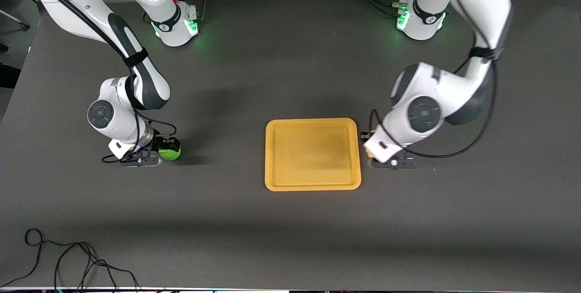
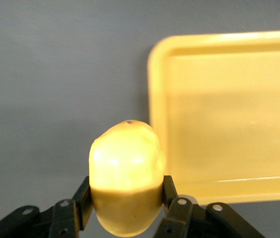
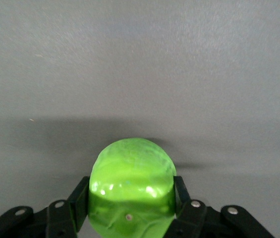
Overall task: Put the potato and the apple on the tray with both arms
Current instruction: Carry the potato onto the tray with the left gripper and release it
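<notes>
At three o'clock of the tray [image 1: 313, 187] in the front view, just beside its rim, found the left tool [image 2: 126, 197] pinching the potato [image 2: 126, 163] from both sides. Noted the grip sat low on the lumpy oval, with most of the body standing clear of the fingers. Judged a twist or slip likely under any quick swing. Judged also that a low carry could clip the raised rim and shove the tray across the worktop [image 1: 290, 70].

At nine o'clock of the tray, well apart from it and toward the right arm's end, found the right tool [image 3: 131, 201] clamped on the apple [image 3: 132, 171]. Saw the fingers on the flanks of the round fruit. Could not tell whether it had left the worktop. Reckoned a round, glossy skin prone to squirting out of flat pads, more so over the longer trip.

Feared a clash over the tray with both arms converging at once. Expected a release from height to send either piece rolling over the low rim, the apple especially.
</notes>
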Controlling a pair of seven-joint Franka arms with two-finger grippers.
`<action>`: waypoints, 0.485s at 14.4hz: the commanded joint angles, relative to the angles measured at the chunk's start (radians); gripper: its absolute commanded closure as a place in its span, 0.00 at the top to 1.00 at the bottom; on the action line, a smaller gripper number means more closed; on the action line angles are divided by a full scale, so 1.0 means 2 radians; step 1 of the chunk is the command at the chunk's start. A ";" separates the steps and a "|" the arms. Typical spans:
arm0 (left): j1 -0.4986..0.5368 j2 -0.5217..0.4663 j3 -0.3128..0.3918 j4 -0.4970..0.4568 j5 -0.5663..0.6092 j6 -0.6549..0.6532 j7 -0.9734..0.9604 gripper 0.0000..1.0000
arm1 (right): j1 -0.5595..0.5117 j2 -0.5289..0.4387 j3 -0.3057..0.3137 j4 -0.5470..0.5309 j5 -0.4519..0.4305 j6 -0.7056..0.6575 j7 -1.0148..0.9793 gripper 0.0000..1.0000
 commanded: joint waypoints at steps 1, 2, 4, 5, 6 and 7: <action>-0.037 0.052 0.008 0.012 0.003 0.033 -0.039 0.29 | 0.003 -0.055 0.003 0.028 -0.015 -0.083 0.002 0.34; -0.050 0.065 0.008 0.012 0.006 0.042 -0.058 0.29 | 0.002 -0.058 0.004 0.054 -0.035 -0.120 0.002 0.34; -0.059 0.078 0.008 0.011 0.015 0.050 -0.070 0.29 | 0.002 -0.062 0.005 0.112 -0.040 -0.207 -0.002 0.34; -0.060 0.079 0.008 0.010 0.015 0.051 -0.070 0.29 | 0.002 -0.064 0.006 0.152 -0.040 -0.255 -0.007 0.34; -0.060 0.080 0.008 0.009 0.015 0.051 -0.070 0.32 | 0.002 -0.062 0.007 0.196 -0.039 -0.309 -0.015 0.34; -0.060 0.082 0.008 0.010 0.016 0.051 -0.070 0.38 | 0.002 -0.059 0.013 0.237 -0.038 -0.363 -0.013 0.34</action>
